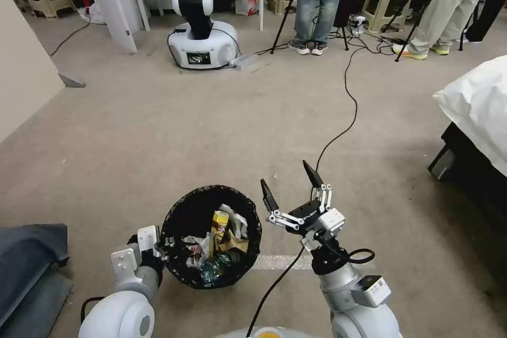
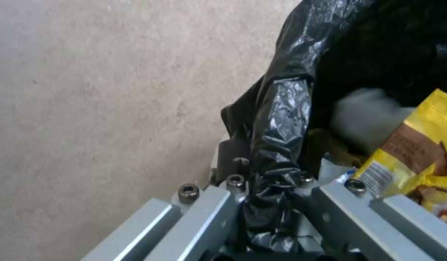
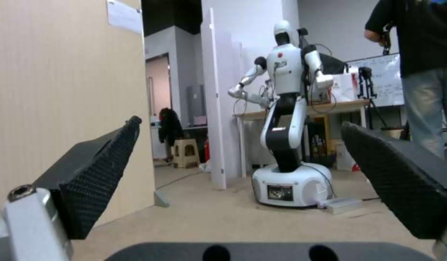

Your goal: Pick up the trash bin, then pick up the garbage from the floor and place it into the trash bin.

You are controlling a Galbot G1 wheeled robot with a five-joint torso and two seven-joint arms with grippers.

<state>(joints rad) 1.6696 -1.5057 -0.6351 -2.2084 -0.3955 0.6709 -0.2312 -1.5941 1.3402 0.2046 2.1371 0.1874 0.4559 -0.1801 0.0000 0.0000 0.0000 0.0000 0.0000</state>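
Beige carpet [image 1: 158, 132] | left gripper [image 1: 158, 247] pinches trash bin [image 1: 182, 222] crinkly black liner | right gripper [image 1: 291, 184] fingers spread, empty

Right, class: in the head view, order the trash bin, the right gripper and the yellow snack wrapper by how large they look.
1. trash bin, held at its rim by the left gripper
2. right gripper, open, beside the bin
3. yellow snack wrapper, inside the bin

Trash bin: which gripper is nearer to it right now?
Left. The left gripper is clamped on the trash bin rim's black liner. The right gripper hangs open just beside it, not touching.
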